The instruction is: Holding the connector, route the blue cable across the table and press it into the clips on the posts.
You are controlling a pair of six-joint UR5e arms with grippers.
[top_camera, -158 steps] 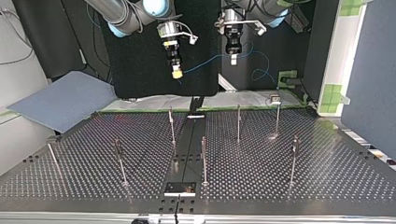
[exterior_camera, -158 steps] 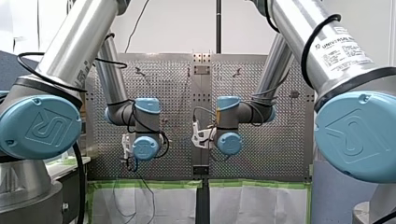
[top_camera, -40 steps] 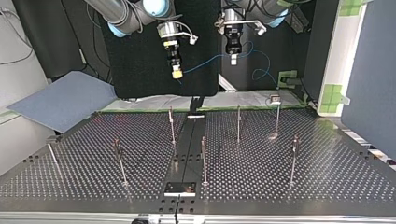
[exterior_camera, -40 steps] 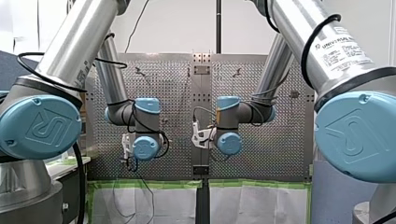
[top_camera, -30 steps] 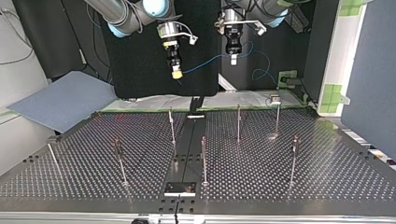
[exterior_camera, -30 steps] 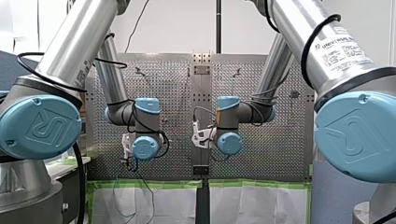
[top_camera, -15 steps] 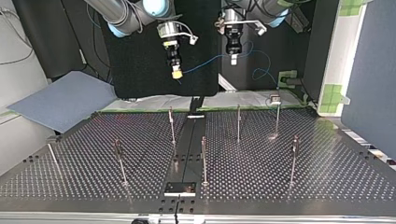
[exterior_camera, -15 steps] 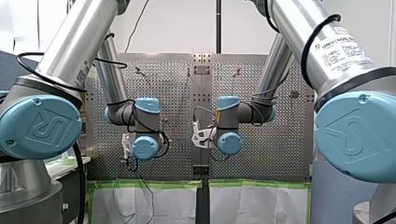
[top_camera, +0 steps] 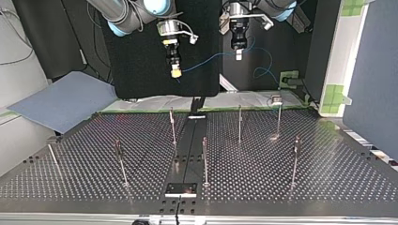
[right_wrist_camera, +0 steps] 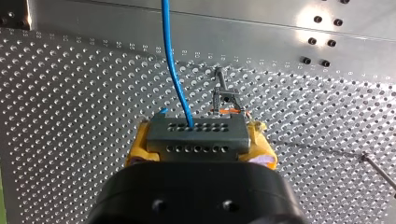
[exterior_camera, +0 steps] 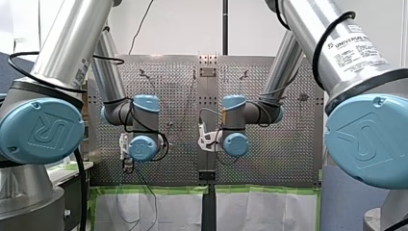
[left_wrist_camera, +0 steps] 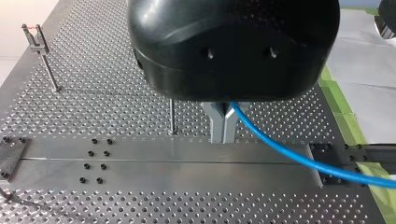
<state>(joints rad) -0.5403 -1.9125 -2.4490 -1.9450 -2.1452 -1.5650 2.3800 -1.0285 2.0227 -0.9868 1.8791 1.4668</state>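
My right gripper (right_wrist_camera: 198, 135) with yellow pads (right_wrist_camera: 138, 145) is shut on the grey connector (right_wrist_camera: 187, 141). The blue cable (right_wrist_camera: 173, 65) runs from the connector out over the perforated table. A clip post (right_wrist_camera: 225, 99) stands just ahead of the connector. My left gripper (left_wrist_camera: 223, 125) has its metal fingers shut on the blue cable (left_wrist_camera: 299, 157), which trails off to one side. In the top view both grippers hang high behind the table's far edge, right gripper (top_camera: 176, 71) on the left, left gripper (top_camera: 238, 56) on the right, with the cable (top_camera: 206, 61) slung between them.
Several thin posts with clips stand on the perforated table (top_camera: 328, 178), among them one (top_camera: 172, 125) near the far edge, one (top_camera: 239, 123) to its right and one (top_camera: 204, 159) near the middle. A smooth metal strip (top_camera: 185, 154) runs down the centre. A blue-grey mat (top_camera: 61, 101) lies at the left.
My left arm has shifted toward the front view's left and slightly up, carrying the cable. My right gripper has risen a little. Both grips are unchanged.
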